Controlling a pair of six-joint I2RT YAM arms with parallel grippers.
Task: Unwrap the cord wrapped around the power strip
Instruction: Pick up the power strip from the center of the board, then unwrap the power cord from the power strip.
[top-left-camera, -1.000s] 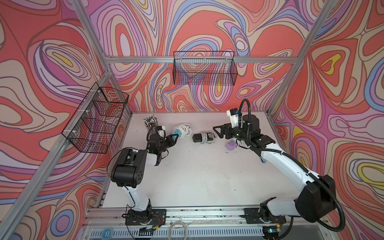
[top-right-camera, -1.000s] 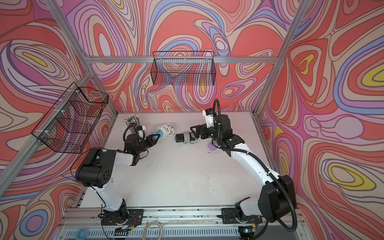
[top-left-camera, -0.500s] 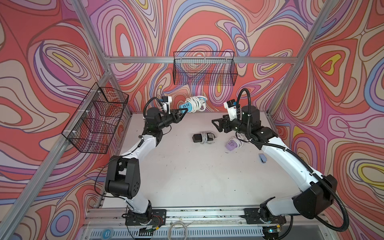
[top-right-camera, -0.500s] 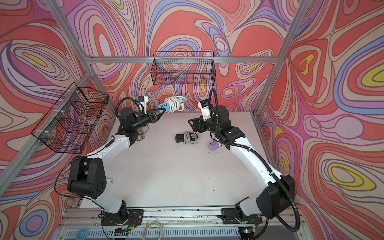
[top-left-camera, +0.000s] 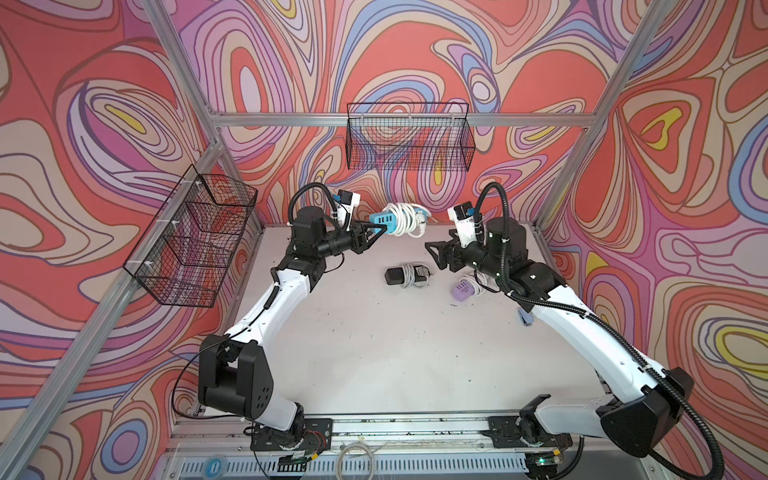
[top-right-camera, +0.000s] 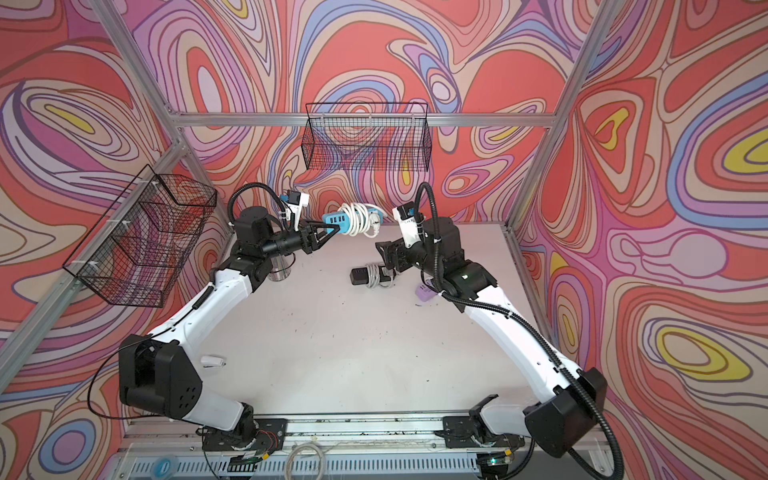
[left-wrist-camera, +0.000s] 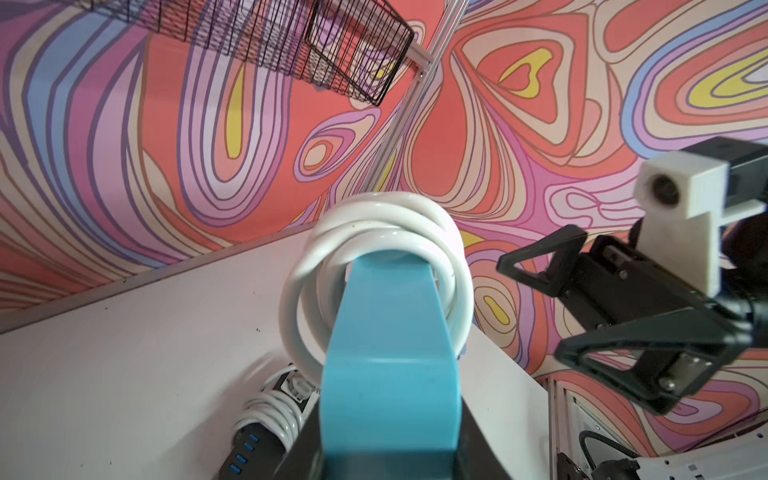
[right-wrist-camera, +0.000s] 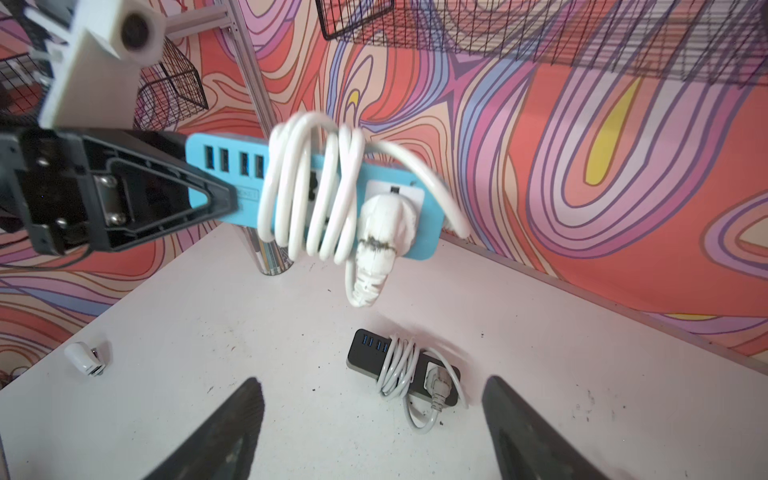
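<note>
Task's thing: a sky-blue plastic power strip (top-left-camera: 380, 217), off the surface (top-left-camera: 374, 353), held out level in the air over the table, short of the patterned rear wall. Left jaws are closed on its USB-port end, held apart by the body; the far end sticks out free toward the other arm. Thick white cord (top-left-camera: 401, 218) is wound in several tight turns around the middle of the strip, none of them loosened as far as either wrist view shows. White scuffed plug (right-wrist-camera: 382, 232) sits against the pale socket panel near the free end, with a short run of cord hanging below it (looks pushed into the strip's own socket, but I cannot tell for sure). Right jaws are spread wide and empty, facing the strip's free end, close but apart from it, at about the strip's height. Judgement: pickup and presentation are done; the unwrapping itself has not begun. Left to do: free the plug, then take the turns off one by one until the cord hangs clear. Two other wrapped units lie on the surface below, a black power strip (top-left-camera: 395, 275) and a small lilac one (top-left-camera: 464, 289) beside the right arm; both untouched.
</note>
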